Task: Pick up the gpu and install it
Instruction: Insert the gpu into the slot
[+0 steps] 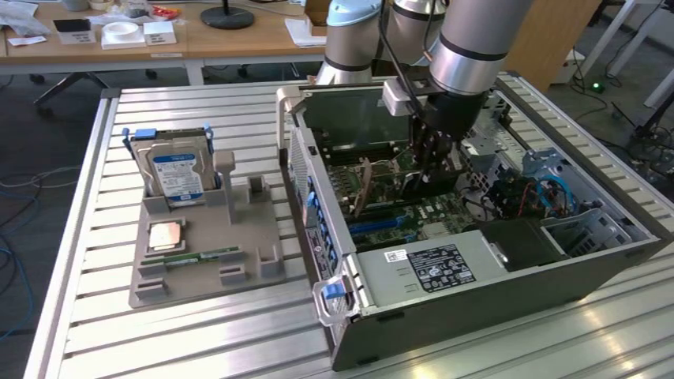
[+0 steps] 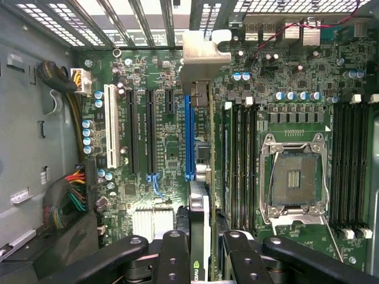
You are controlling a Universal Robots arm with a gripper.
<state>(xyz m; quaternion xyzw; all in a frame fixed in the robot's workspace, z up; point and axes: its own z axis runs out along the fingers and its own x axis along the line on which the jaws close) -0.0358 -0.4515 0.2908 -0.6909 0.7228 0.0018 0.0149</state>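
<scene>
Black gripper (image 2: 206, 251) fingers (image 2: 173, 257) sit closest to my wrist camera, partly closed and clamped on either side of the gpu (image 2: 199, 213), which I see edge-on between them. The card stands upright on its long edge above the motherboard (image 2: 166, 148). Its silver bracket (image 2: 204, 53) is at the far end, against the vented rear wall of the computer case (image 1: 548, 276). The card runs lengthwise just beside the long blue expansion slot (image 2: 189, 136), on the side toward the black memory slots (image 2: 240, 160). I cannot tell whether its lower edge is touching the board or seated in a slot.

Beyond the memory slots lies the open CPU socket (image 2: 294, 180) with its metal frame. On the other side of the blue slot are two black expansion slots and a white one (image 2: 111, 127).

From the exterior view, the arm reaches straight down into the open case, with the gripper (image 1: 430, 170) deep among the boards. A power supply (image 1: 443, 268) with a white-and-black label fills the near corner of the case.

Well apart, to the exterior view's left, a grey parts holder (image 1: 211, 272) rests on the slatted metal table (image 1: 158, 339). A hard drive (image 1: 177, 175) with a blue-white label stands upright in it, and a narrow green memory stick (image 1: 195, 257) lies flat near a small copper-coloured chip (image 1: 166, 237).
</scene>
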